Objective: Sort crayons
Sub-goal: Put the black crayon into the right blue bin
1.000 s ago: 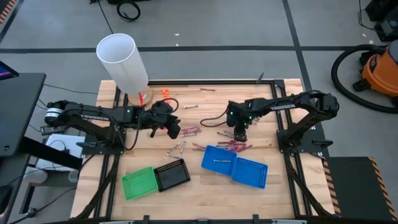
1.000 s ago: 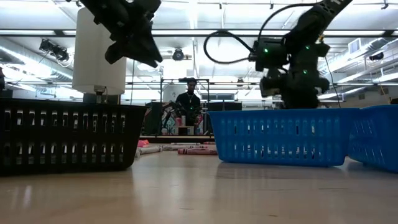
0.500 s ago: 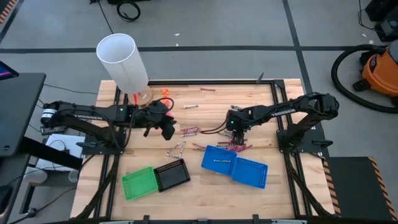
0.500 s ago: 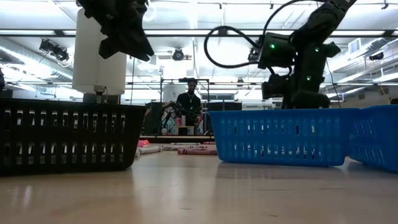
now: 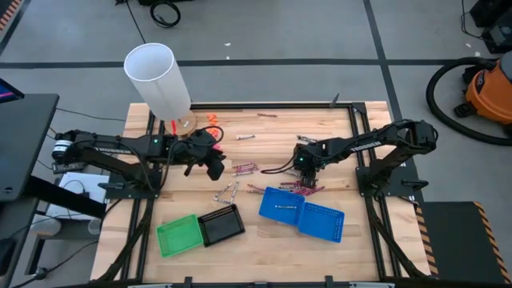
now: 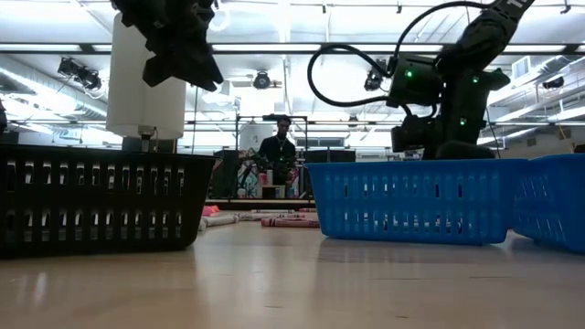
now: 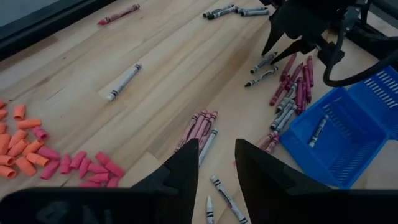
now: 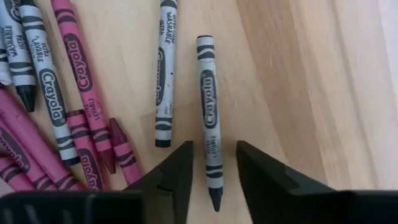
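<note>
Grey and magenta crayons lie loose on the wooden table: a heap [image 5: 302, 188] by the blue baskets, a magenta bunch [image 5: 244, 169] and a few grey ones [image 5: 228, 192]. My right gripper [image 8: 213, 152] points down over the table, open. A single grey crayon [image 8: 209, 112] lies flat with its pointed end between the fingers; a gap shows on each side of it. Other grey and magenta crayons [image 8: 74, 93] lie beside it. My left gripper [image 7: 216, 163] hangs open and empty above the table, left of the magenta bunch [image 7: 199, 127].
Two blue baskets [image 5: 280, 204] [image 5: 322, 222] stand at the near right; one holds a grey crayon [image 7: 319, 130]. A green basket [image 5: 178, 236] and a black one [image 5: 222, 224] stand near left. A tall white cylinder [image 5: 158, 80] and orange-pink stubs [image 7: 25, 140] are far left.
My right gripper has sunk toward the table over the loose crayons and tipped more steeply downward.
</note>
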Controlling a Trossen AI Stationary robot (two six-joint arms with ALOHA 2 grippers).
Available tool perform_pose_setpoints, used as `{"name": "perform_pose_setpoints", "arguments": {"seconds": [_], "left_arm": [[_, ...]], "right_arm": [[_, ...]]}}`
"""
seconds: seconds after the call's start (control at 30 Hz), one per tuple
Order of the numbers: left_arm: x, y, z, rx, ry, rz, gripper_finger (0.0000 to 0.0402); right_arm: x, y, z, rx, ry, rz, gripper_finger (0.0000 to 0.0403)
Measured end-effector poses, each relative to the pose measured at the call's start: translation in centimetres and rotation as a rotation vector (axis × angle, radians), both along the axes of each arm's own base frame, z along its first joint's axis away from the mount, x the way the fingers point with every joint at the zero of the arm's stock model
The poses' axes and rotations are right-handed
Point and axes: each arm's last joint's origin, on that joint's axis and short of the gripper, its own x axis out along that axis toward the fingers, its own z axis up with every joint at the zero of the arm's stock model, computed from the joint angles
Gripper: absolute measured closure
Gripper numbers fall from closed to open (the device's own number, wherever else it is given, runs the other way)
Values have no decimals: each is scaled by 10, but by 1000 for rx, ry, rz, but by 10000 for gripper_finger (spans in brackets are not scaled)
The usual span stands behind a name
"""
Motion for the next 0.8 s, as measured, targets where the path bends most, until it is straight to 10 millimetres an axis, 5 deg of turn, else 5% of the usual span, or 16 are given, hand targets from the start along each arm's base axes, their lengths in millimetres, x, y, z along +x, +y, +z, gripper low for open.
{"name": "perform_pose_setpoints", "arguments": {"seconds": [0.33,0.8], "left_arm": [[-7,0,0,-13,36,-7,288],[-9,-1,3,107,62,-114,288]], "right_arm": [[1,0,2,35,3,-1,386],[16,-2,37,186,47,-163,375]]}}
